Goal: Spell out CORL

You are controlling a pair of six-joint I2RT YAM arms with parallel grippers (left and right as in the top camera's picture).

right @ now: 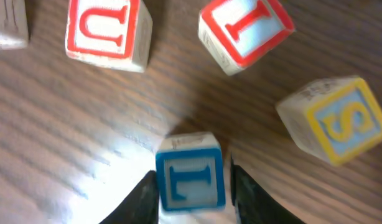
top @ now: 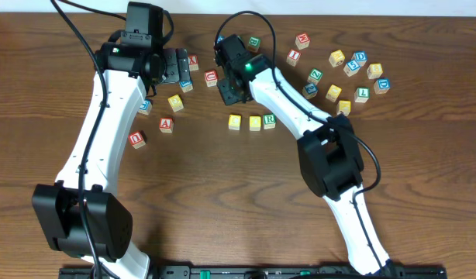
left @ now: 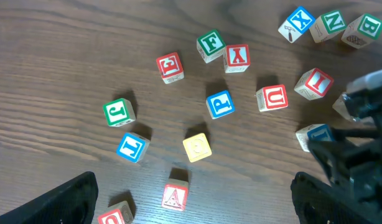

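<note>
Three cubes stand in a row mid-table: two yellow-topped cubes (top: pixel 235 122) (top: pixel 255 122), then the green R cube (top: pixel 269 120). My right gripper (top: pixel 229 87) sits behind and left of that row. In the right wrist view its fingers (right: pixel 244 196) press both sides of the blue L cube (right: pixel 191 180), right gripper (right: pixel 192 190) shut on it. I cannot tell if the cube is off the wood. My left gripper (top: pixel 176 66) hovers at the back left, open wide (left: pixel 194 200), with nothing between its fingers.
A red U cube (right: pixel 107 28), a red I cube (right: pixel 247 31) and a yellow-framed S cube (right: pixel 337 121) lie close around the held cube. Under the left gripper sit a red A cube (left: pixel 175 196) and several others. More cubes cluster at the back right (top: pixel 354 74).
</note>
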